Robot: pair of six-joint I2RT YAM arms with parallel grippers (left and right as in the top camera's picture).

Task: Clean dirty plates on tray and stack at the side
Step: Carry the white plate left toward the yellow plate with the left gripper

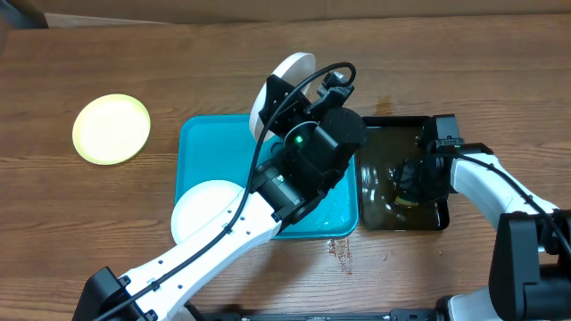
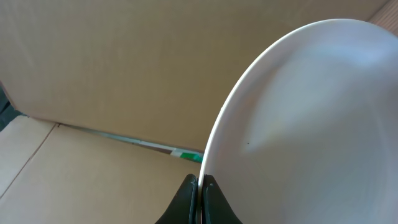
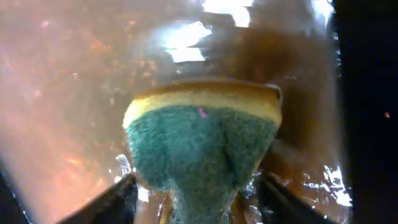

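Left gripper [image 2: 200,185] pinches white plate [image 2: 311,124] by its rim, on edge above the tray's [image 1: 201,143] far side. We judge it stiff, slick, breakable; rim grip suits. Right gripper [image 3: 199,208] clamps sponge [image 3: 202,143], right of the tray in murky water. Smears: we cannot make any out.

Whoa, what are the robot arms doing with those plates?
The left end effector pinches a plain white round plate by its rim, held up near the turquoise plastic tray. The right end effector squeezes a yellow-and-green sponge in the black tray of brown liquid. Another white plate waits on the turquoise tray.
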